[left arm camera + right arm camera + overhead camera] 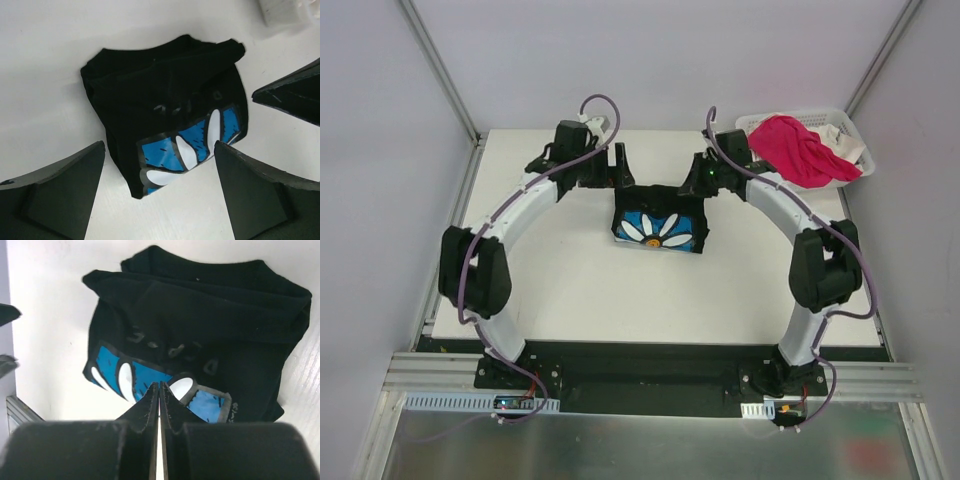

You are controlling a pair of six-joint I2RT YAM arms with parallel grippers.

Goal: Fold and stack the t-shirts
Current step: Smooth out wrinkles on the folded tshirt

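Left gripper (160, 150) spread wide above black t-shirt (165, 85), right gripper (159, 387) clenched shut over it

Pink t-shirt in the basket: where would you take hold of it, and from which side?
Pinch the raised fold near the middle of the pink t-shirt, coming straight down from above. It lies heaped and spilling over the rim of the white basket, so no flat edge offers itself, and the basket walls would likely block a sideways approach.

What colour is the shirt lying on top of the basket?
The shirt is bright pink, clearest in the top external view.
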